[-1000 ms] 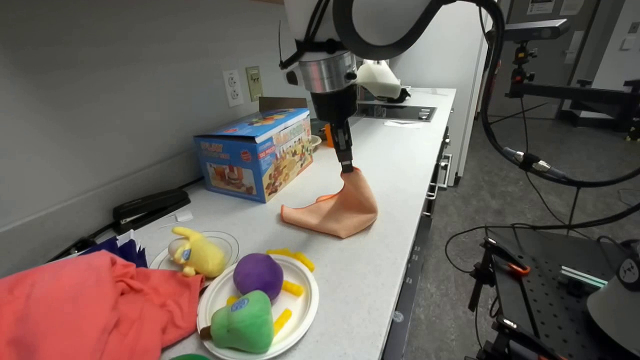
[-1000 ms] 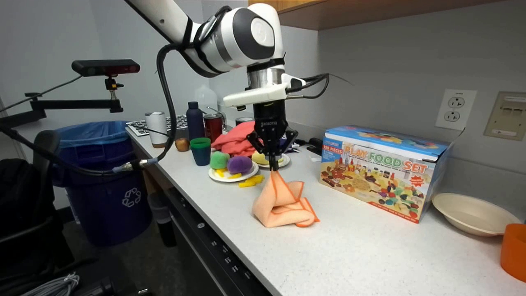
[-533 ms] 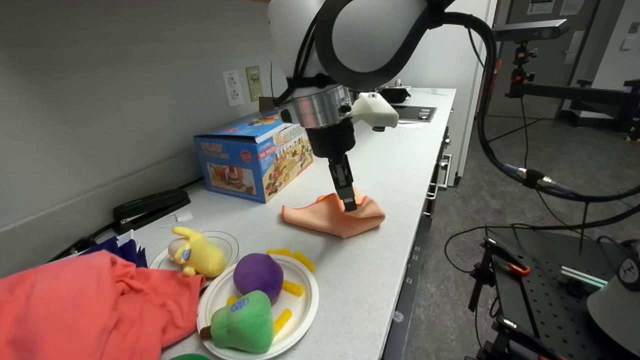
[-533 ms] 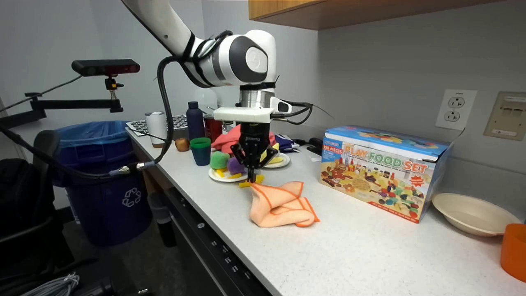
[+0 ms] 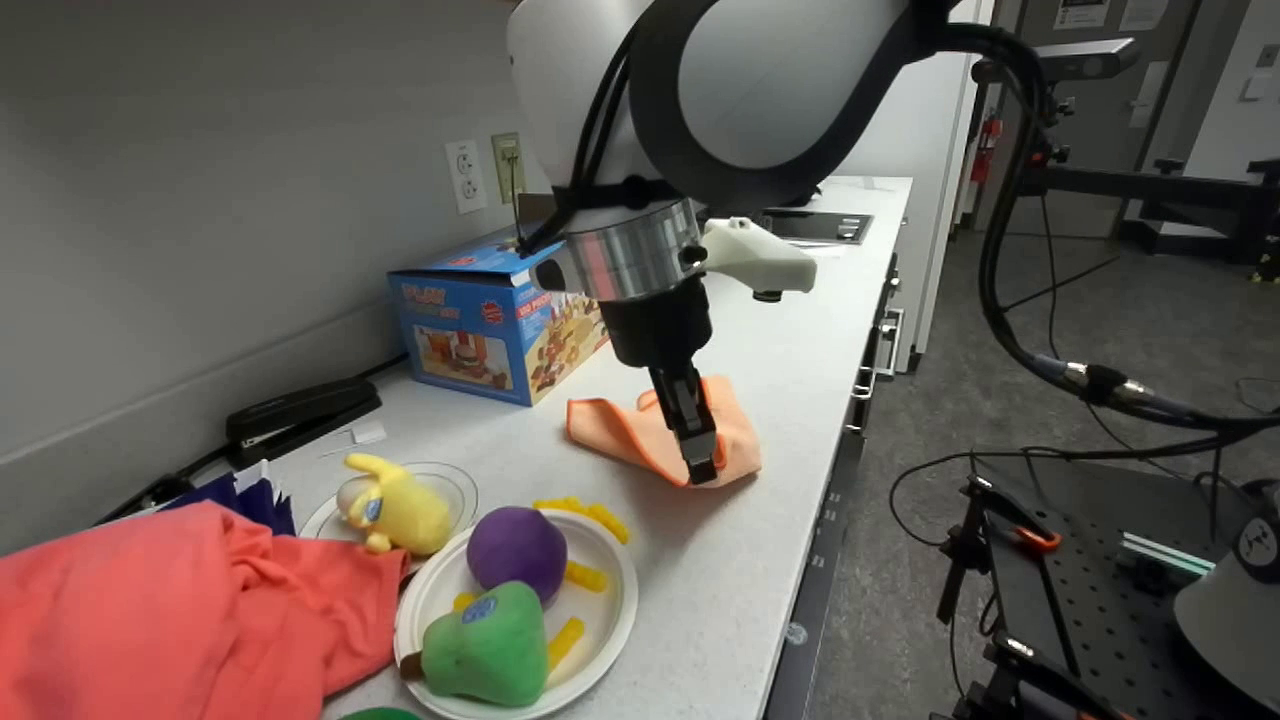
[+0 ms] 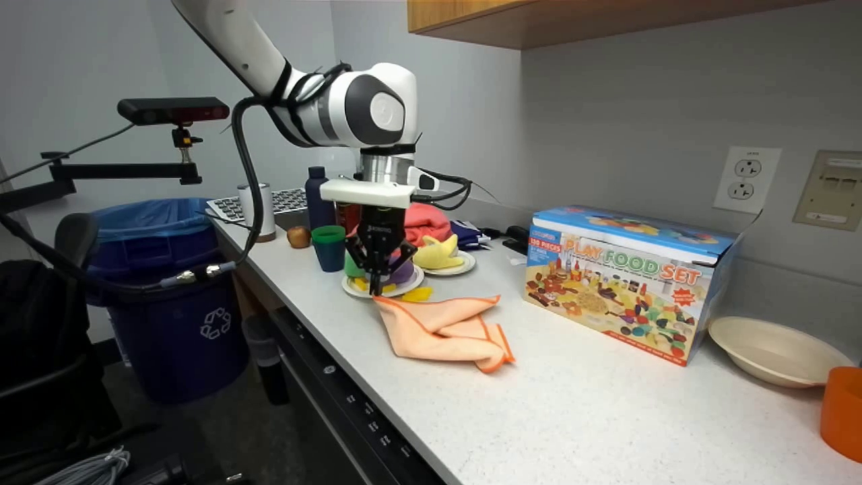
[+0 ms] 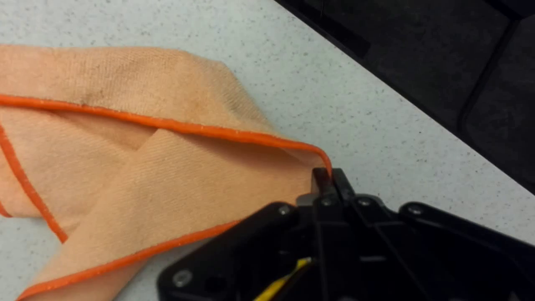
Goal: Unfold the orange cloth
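Note:
The orange cloth (image 5: pixel 738 432) is pale peach with a bright orange hem. It lies partly folded and rumpled on the counter, and shows in both exterior views (image 6: pixel 438 340). My gripper (image 5: pixel 703 472) is shut on one corner of it, low over the counter on the cloth's plate side, as an exterior view also shows (image 6: pixel 374 291). In the wrist view the hem of the cloth (image 7: pixel 167 179) runs into the closed fingertips (image 7: pixel 329 172). A flap is folded over along the far edge there. Part of the cloth lies hidden behind the gripper in an exterior view.
A blue play food box (image 6: pixel 619 283) stands by the wall beside the cloth. A white plate (image 5: pixel 610 640) with soft toy fruit is near the gripper, with yellow pieces (image 5: pixel 585 515) at its edge. Coral fabric (image 5: pixel 180 610) is bunched beyond. The counter's front edge (image 5: pixel 800 580) is close.
My gripper has come down and moved toward the plate and the counter's front edge, keeping hold of the cloth's corner. The cloth has gone from a raised peak to a lower, more stretched shape.

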You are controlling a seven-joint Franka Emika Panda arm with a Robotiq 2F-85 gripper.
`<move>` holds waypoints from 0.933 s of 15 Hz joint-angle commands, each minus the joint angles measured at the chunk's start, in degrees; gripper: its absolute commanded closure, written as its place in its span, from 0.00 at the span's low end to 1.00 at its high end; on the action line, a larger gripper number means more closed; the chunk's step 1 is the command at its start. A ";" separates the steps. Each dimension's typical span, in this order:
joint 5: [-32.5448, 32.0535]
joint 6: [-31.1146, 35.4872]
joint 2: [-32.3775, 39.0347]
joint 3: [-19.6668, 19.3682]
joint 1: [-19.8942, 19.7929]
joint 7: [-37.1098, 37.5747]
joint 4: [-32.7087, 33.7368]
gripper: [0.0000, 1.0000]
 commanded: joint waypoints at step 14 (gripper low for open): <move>-1.86 1.81 0.88 2.78 1.89 -21.60 -5.88 0.99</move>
